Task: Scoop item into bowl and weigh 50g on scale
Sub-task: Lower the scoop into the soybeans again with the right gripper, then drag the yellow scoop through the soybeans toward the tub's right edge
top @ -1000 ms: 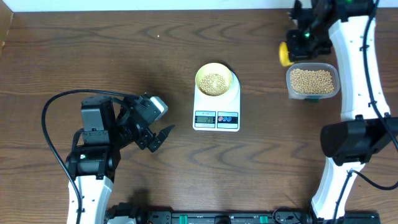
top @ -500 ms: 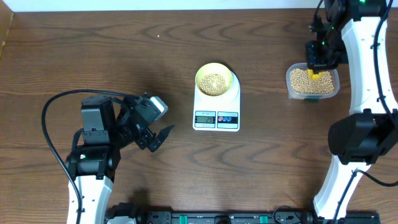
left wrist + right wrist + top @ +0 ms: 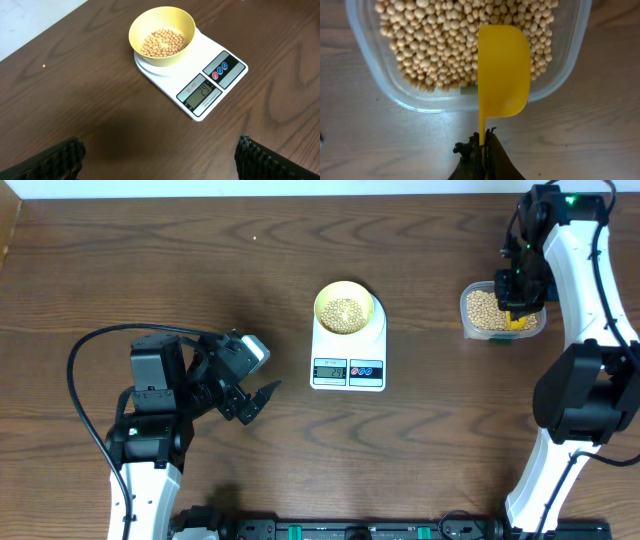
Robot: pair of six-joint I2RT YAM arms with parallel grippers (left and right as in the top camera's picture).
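Fingers of the right gripper (image 3: 482, 144) pinch one yellow scoop (image 3: 503, 70) by its handle, over one clear tub (image 3: 359, 65) of beans (image 3: 435, 45) at far right. One bowl (image 3: 142, 25) holding more beans sits on one scale (image 3: 200, 50), centre. Left gripper (image 3: 258, 402) rests spread wide, near left.

scoop (image 3: 503, 70) over tub (image 3: 362, 50), bowl (image 3: 161, 19) — open above

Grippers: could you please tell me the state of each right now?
Left gripper: open, holding nothing.
Right gripper: shut on the yellow scoop.
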